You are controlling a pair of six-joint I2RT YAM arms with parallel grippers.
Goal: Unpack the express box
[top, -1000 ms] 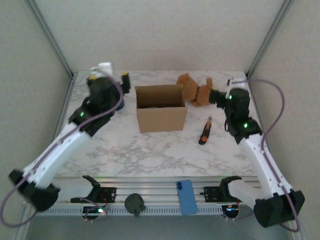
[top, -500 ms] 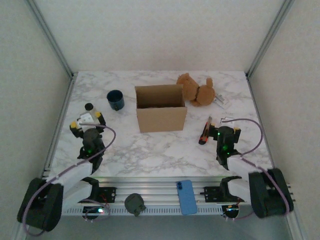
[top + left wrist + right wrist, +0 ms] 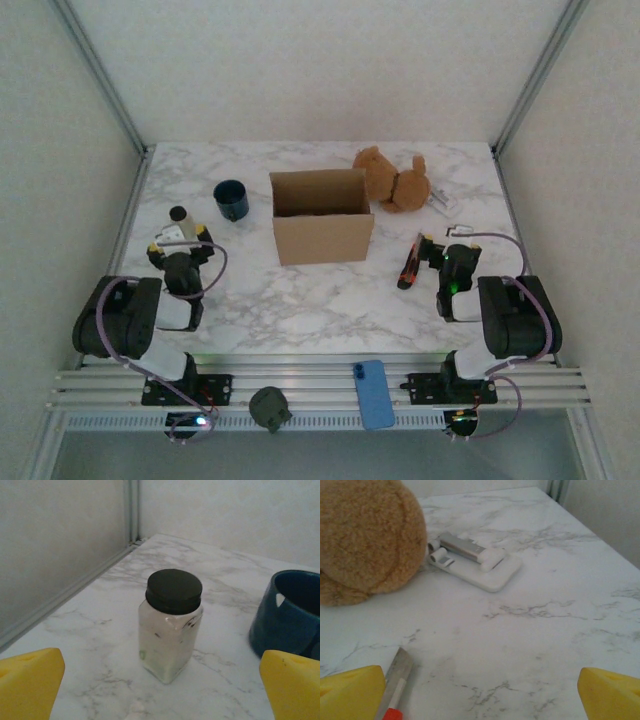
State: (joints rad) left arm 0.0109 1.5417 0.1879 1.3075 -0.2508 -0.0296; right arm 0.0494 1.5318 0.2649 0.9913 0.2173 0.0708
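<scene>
1. Top external: white marble-pattern table (image 3: 300, 300). Plain brown rectangular cardboard express box (image 3: 322, 238) sits mid-table, top open. Contents are dark, can't tell what.
2. Both arms folded at the near edge. Left gripper (image 3: 177, 240) jaws wide apart, holding nothing. Right gripper (image 3: 448, 238) same.
3. Brown plush teddy bear (image 3: 393, 180) lies just beside the box's far right corner.
4. Blue rectangular phone (image 3: 374, 394) on the front rail.
5. Dark blue round mug (image 3: 231, 199) left of the box, apart from it.
6. Red-and-black utility knife (image 3: 410, 262) right of the box, beside the right gripper, blade out.
7. Left wrist: clear square glass jar with black lid (image 3: 172, 622) upright ahead of the yellow fingertips (image 3: 30, 680).
8. Small flat white gadget (image 3: 475, 562) just beside the teddy.
</scene>
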